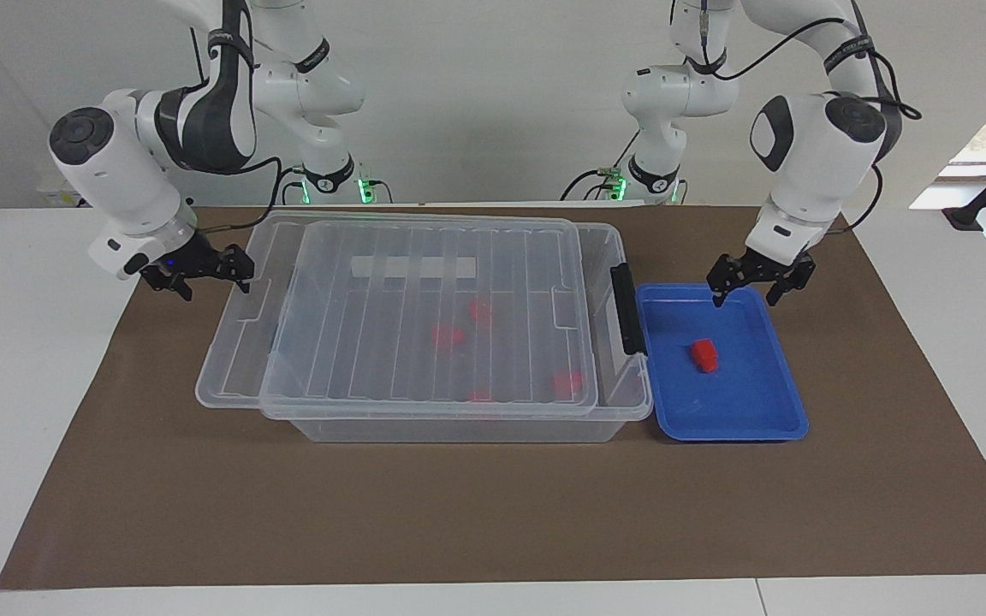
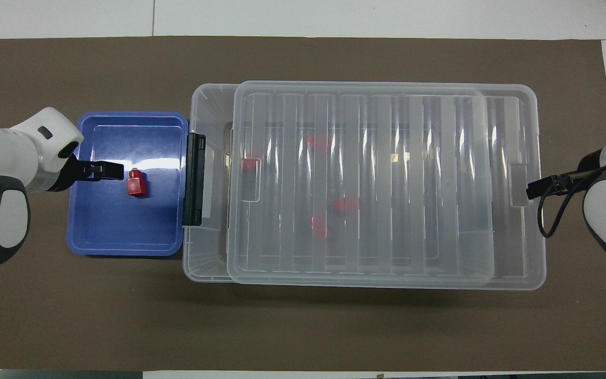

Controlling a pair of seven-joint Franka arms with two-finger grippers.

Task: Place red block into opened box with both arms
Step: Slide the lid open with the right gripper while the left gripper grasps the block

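Observation:
A red block (image 1: 703, 355) (image 2: 135, 183) lies in a shallow blue tray (image 1: 788, 423) (image 2: 124, 248) against the box's latch end. My left gripper (image 1: 745, 295) (image 2: 98, 169) hangs open over the tray, beside the block and above it. The clear box (image 1: 630, 402) (image 2: 205, 100) bears its ribbed lid (image 1: 330, 342) (image 2: 387, 273), shifted toward the right arm's end, so a strip at the black latch (image 1: 624, 308) (image 2: 194, 179) is uncovered. Several red blocks show through the lid. My right gripper (image 1: 209, 282) (image 2: 545, 185) is open, one finger at the lid's end tab.
Everything stands on a brown mat (image 1: 493, 513) (image 2: 303, 326) with white table around it. The lid overhangs the box at the right arm's end. The tray touches the box's latch end.

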